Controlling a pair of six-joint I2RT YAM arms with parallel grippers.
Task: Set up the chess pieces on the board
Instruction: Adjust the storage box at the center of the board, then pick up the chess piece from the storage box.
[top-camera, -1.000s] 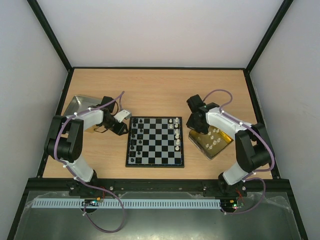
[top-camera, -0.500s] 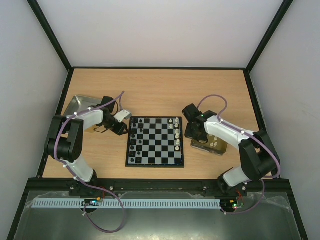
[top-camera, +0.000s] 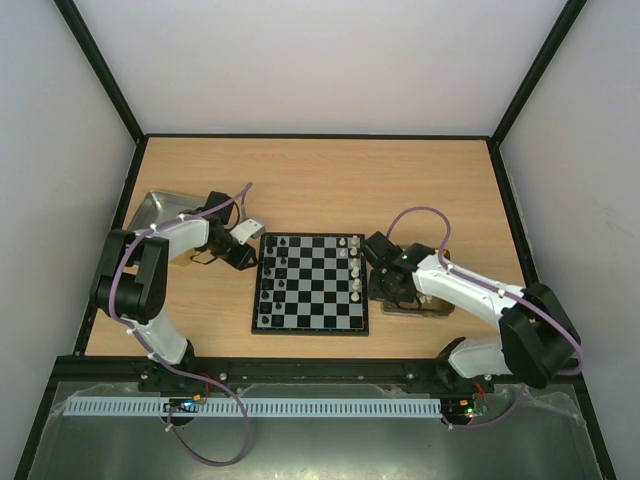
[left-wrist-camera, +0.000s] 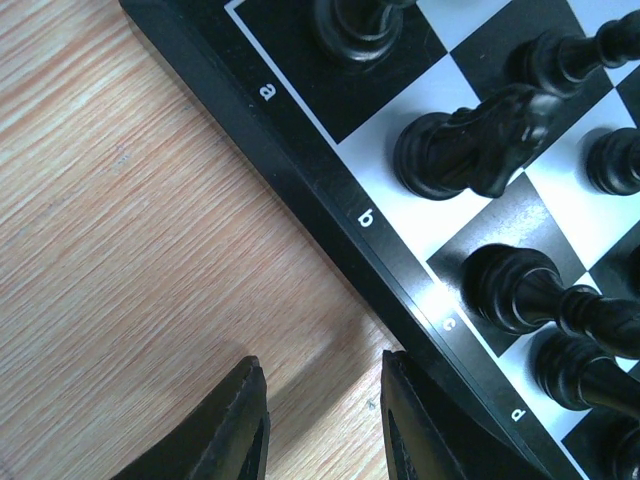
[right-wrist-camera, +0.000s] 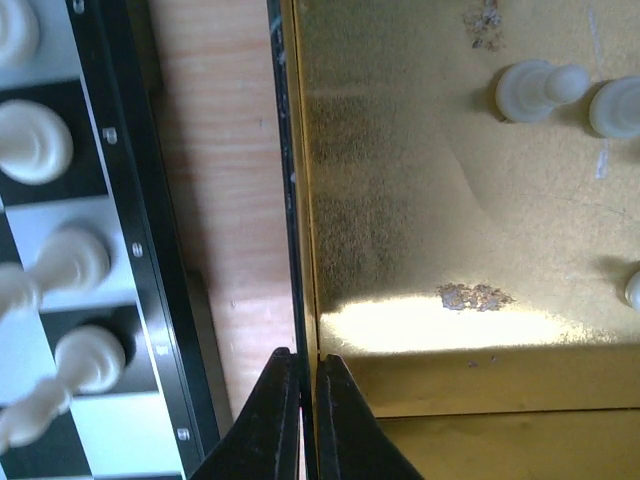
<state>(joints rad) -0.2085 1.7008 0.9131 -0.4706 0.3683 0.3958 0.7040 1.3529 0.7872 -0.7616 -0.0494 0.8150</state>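
The right gripper (right-wrist-camera: 305, 420) has its two black fingers pinched on the rim of the shallow gold metal tray (right-wrist-camera: 420, 200). That rim faces the small black-and-silver checked chessboard (top-camera: 310, 283), and a few loose cream chess pieces (right-wrist-camera: 535, 90) lie in the tray. The chessboard sits mid-table with cream pieces (top-camera: 356, 268) along its right side and black chess pieces (left-wrist-camera: 470, 150) along its left, where the left gripper (left-wrist-camera: 325, 425) hangs, fingers apart, over the wooden table (left-wrist-camera: 130, 200), the plain silver square tray (top-camera: 155, 210) behind it.
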